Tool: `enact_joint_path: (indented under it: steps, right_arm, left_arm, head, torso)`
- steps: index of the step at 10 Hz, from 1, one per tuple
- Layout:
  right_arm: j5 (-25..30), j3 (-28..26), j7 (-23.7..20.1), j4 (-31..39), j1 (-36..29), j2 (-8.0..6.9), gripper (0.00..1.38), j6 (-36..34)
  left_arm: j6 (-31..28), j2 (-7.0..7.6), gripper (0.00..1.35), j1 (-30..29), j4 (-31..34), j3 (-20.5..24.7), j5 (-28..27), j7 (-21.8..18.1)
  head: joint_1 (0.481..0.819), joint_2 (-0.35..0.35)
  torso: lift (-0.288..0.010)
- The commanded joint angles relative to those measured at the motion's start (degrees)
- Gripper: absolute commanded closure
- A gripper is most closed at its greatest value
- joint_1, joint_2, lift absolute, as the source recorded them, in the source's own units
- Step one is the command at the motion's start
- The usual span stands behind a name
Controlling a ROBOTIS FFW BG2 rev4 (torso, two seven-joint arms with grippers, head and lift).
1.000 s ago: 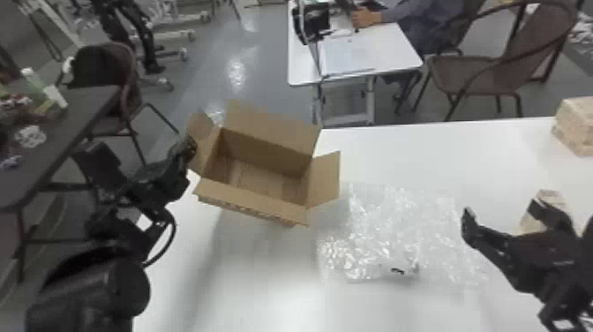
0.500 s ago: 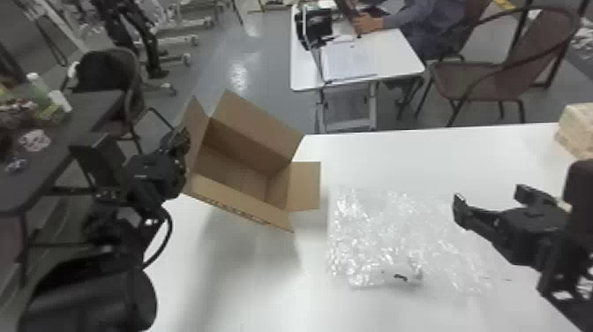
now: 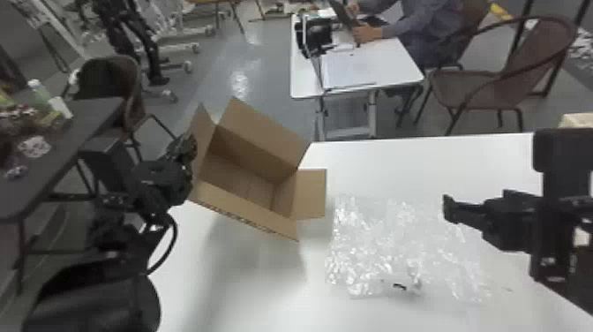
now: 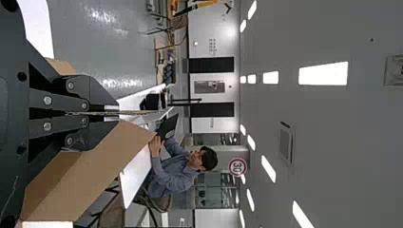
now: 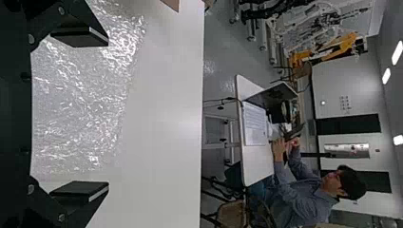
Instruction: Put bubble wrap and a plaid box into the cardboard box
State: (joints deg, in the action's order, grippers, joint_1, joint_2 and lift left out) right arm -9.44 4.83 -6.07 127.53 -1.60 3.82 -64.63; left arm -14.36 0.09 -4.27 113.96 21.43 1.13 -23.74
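"what was the surface like?"

"a white table (image 3: 256,304), with a soft shadow below the cardboard box (image 3: 247,216). that box stood open and tilted, flaps spread. just beside it, towards the robot's right, the bubble wrap (image 3: 375,247) lay spread and crinkled, catching the light."

"and the room?"

"a glossy grey floor (image 3: 212,88). past the table stood a small white desk (image 3: 304,84) bearing papers, with a brown chair (image 3: 507,84) to its right. a dark table (image 3: 84,128) held a jumble of things at the left."

"the grippers?"

"the left gripper (image 3: 189,143) was at the cardboard box's left side, its fingers pressed together on the thin edge of a flap. the right gripper (image 3: 475,201) was above the wrap's right side, fingers wide apart, with empty space between them."

"what was hard to make out?"

"whether the cardboard box's base touched the table, i could not tell. a beige block (image 3: 576,119) was cut off by the head view's right edge and partly covered by the right arm. its pattern was too blurred to show whether it was the plaid box, so i could not place that one. on the wrap, a tiny dark mark (image 3: 399,286) was too small to name."
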Motion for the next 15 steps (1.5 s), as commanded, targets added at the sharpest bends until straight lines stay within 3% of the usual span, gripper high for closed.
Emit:
enact_joint_path:
  steps: [1,3,5,6,9,13,15]
  right_arm:
    - [-6.9,-0.1,5.7,-1.5,4.3,0.05,0.28,-9.4]
    - [-24.0,-2.2,19.3,-7.2,9.0,-0.04,0.30,-16.2]
    - [-49.4,-3.4,41.9,-16.4,14.5,0.75,0.30,-20.7]
    - [-52.6,-3.1,44.7,-19.4,16.2,0.84,0.30,-21.4]
    - [-52.3,-2.2,48.4,-27.5,19.1,-0.92,0.30,-20.5]
    - [-46.7,1.1,48.7,-36.5,23.3,-1.36,0.30,-17.7]
    - [-46.6,1.7,48.1,-40.4,24.7,-1.01,0.32,-17.5]
  left_arm:
    - [-0.1,0.00,1.22,0.1,-0.1,-0.5,-0.3,0.0]
    - [-0.6,0.53,1.22,0.5,-0.2,-1.4,-0.6,0.1]
    - [-0.8,0.88,1.22,1.2,-0.8,-2.8,-1.0,0.2]
    - [-0.8,1.32,1.22,1.9,-1.5,-3.9,-1.0,0.3]
    - [-0.3,1.84,1.22,2.0,-2.0,-4.7,-1.0,0.7]
    - [1.0,2.72,1.22,2.8,-3.0,-6.1,-0.5,1.2]
    - [1.6,2.72,1.22,2.6,-3.2,-6.4,-0.4,1.8]
  head:
    - [0.657,0.223]
    - [0.668,0.215]
    - [0.685,0.217]
    - [0.691,0.221]
    - [0.693,0.232]
    - [0.695,0.227]
    - [0.695,0.215]
  torso:
    - [-0.107]
    - [-0.107]
    - [-0.107]
    - [-0.107]
    - [-0.107]
    - [-0.107]
    - [-0.107]
